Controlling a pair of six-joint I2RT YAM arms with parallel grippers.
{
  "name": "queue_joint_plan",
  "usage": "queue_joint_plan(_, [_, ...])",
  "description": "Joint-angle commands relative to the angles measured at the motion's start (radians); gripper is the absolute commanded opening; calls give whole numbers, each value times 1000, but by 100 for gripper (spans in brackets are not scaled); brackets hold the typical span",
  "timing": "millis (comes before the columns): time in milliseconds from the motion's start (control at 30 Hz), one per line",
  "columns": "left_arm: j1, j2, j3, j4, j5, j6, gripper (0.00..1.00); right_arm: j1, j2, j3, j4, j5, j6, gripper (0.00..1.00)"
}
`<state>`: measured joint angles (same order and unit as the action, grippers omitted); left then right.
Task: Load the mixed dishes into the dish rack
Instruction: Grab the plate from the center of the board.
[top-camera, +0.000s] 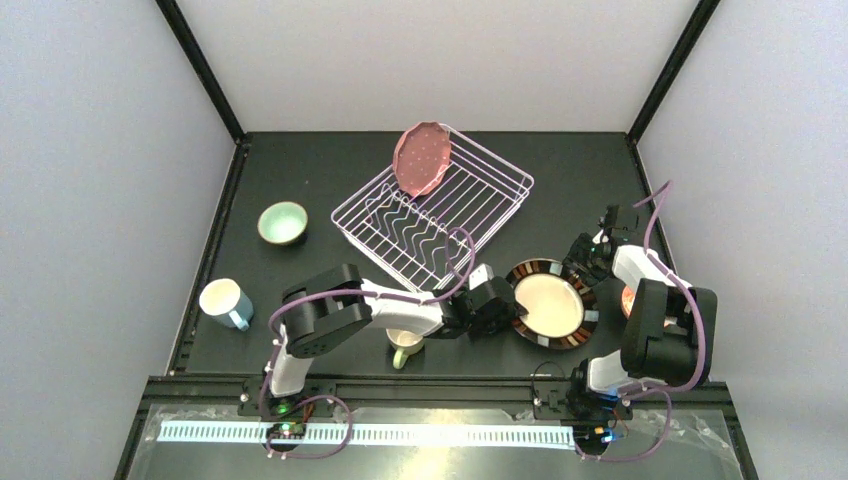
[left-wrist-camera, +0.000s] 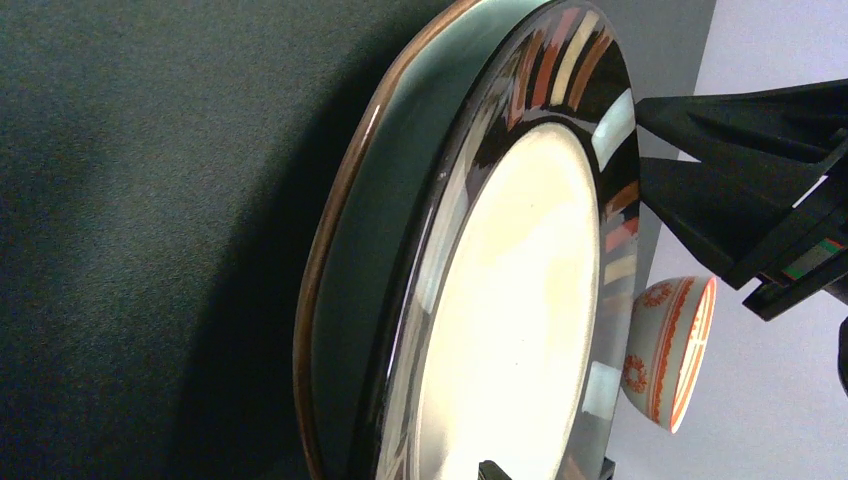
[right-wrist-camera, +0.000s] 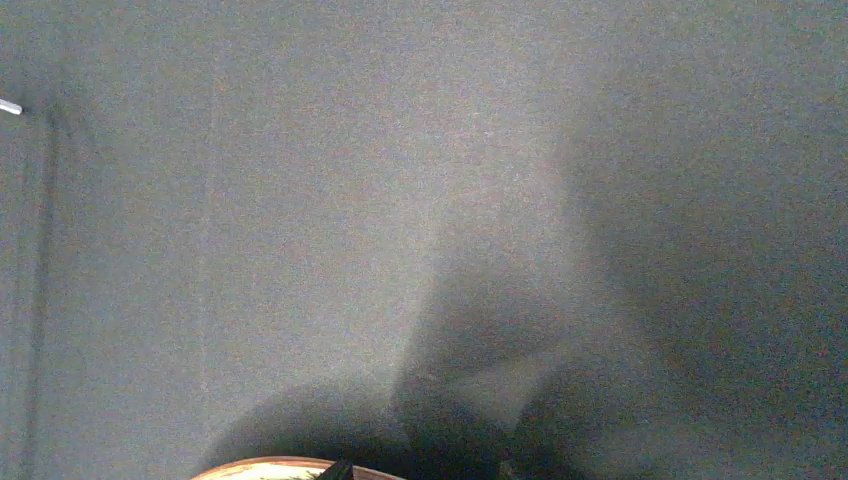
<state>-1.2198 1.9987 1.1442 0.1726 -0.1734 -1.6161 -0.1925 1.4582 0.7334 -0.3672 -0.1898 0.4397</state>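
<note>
1. We see the dark-rimmed plate (top-camera: 550, 305) flat on the table (top-camera: 300, 165), right of the rack's near corner, outside the rack (top-camera: 470, 200).
2. Left gripper (top-camera: 513, 306) sits at the plate's left rim. The plate fills the middle of the wrist view, so we can't tell if the jaws pinch it.
3. Right gripper (top-camera: 583, 260) is at the plate's far-right rim, fingers (left-wrist-camera: 720, 190) pointing at the edge. We can't tell that grip either.
4. The green wall with a brown edge under the dark rim may be a second plate, but we can't tell.
5. Pink dotted plate (top-camera: 422, 158) stands upright at the rack's far corner.
6. Orange-patterned bowl (left-wrist-camera: 668, 350) sits just right of the plate, partly behind the right arm.
7. Cream mug (top-camera: 404, 346) is under the left arm.
8. Blue mug (top-camera: 225, 302) and green bowl (top-camera: 283, 222) sit on the table, left of the rack.
</note>
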Motion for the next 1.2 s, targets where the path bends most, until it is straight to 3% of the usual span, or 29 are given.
queue_joint_plan(0, [-1, 25, 80, 84, -38, 12, 58, 7, -13, -35, -118, -65, 0, 82])
queue_joint_plan(133, [0, 37, 93, 88, -37, 11, 57, 7, -15, -45, -114, -78, 4, 82])
queue_joint_plan(367, [0, 55, 114, 82, -38, 21, 48, 7, -20, -59, -115, -83, -1, 82])
queue_joint_plan(933, [2, 34, 121, 69, -87, 44, 12, 7, -31, -49, -130, -79, -5, 82])
queue_joint_plan(1167, [3, 5, 121, 37, -108, 64, 2, 7, -33, -20, -144, -69, 5, 82])
